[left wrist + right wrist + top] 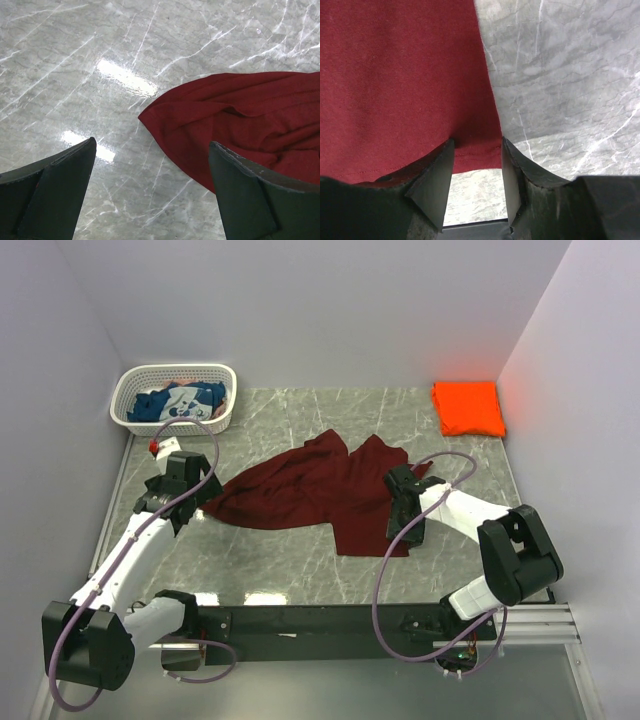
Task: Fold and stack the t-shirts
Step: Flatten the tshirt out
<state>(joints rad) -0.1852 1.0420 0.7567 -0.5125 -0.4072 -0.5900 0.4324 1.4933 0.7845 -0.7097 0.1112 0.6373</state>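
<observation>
The crumpled dark maroon cloth t-shirt (pixel 300 490) lies lengthwise from left to right, midway across the grey marbled surface (pixel 300 575), its right hem corner between the slightly parted fingers of the right tool (pixel 477 142), while the wide-open left tool (pixel 152 143) hovers beside its left tip

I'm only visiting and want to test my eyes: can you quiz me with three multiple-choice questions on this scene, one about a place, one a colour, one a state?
1. Where is the orange shirt? A) in a basket B) far right corner of the table C) under a claw
2. What colour is the shirt spread mid-table? A) green B) white C) dark red
3. How is the left claw? A) open B) shut on cloth C) gripping a basket
Answers: 1 B, it lies folded by the right wall. 2 C, its cloth is dark red. 3 A, its fingers stand wide apart over the table.
</observation>
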